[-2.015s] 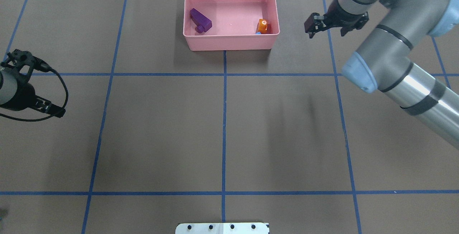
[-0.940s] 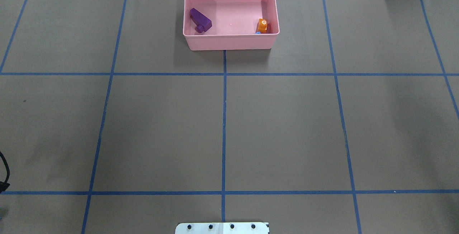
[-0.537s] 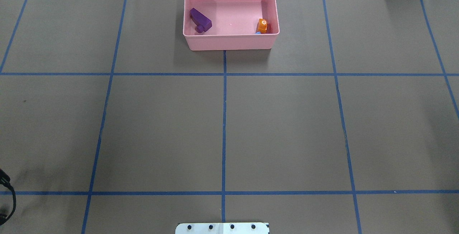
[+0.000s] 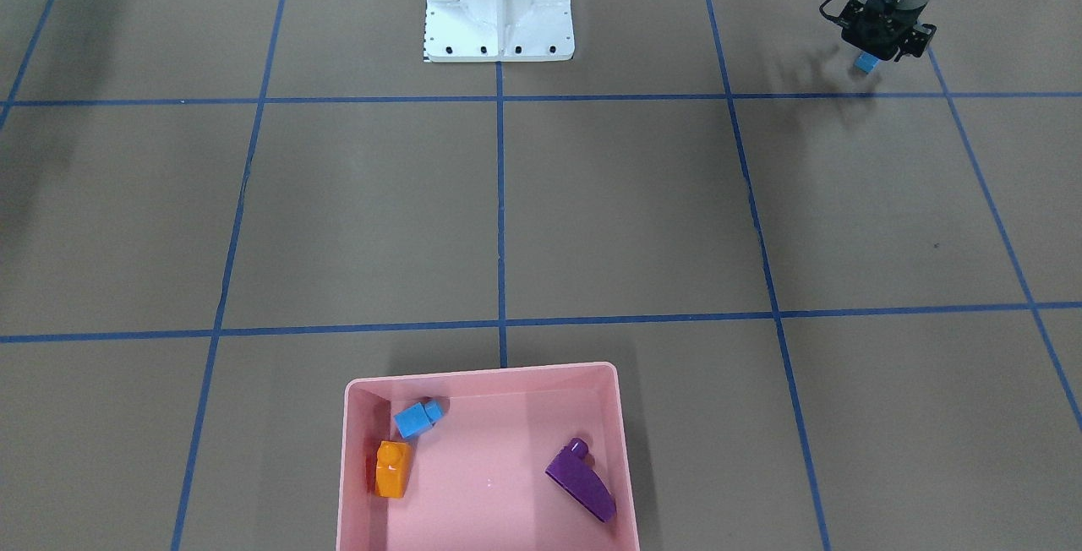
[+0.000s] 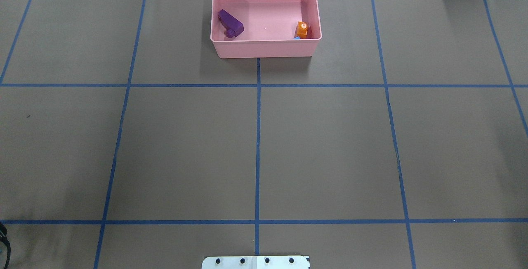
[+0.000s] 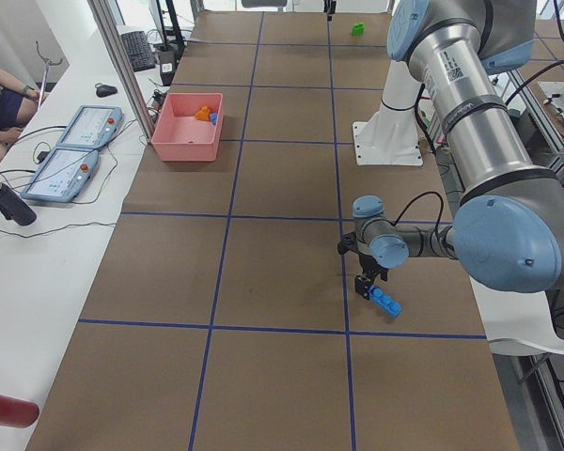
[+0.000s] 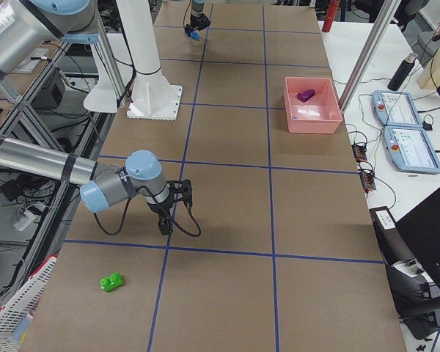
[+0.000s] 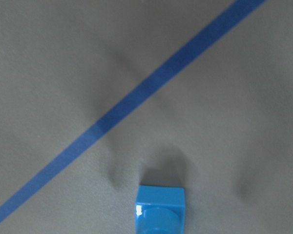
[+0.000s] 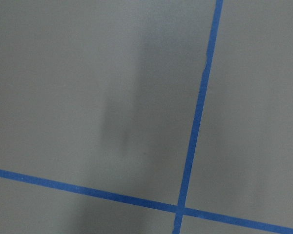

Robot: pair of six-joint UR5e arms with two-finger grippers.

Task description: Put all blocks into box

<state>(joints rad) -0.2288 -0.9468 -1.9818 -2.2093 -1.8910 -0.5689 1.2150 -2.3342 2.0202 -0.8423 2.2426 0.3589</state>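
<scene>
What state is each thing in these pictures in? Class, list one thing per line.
left end effector: open.
right end effector: away from every brick; open.
box: upright, holding three bricks.
orange brick: in the box.
purple brick: in the box.
light-blue cube: in the box.
long light-blue bar: outside the box, by the left end effector.
green brick: outside the box, lying alone.

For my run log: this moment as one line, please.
box: purple, orange, blue cube inside | left claw: at blue bar | green brick: outside
</scene>
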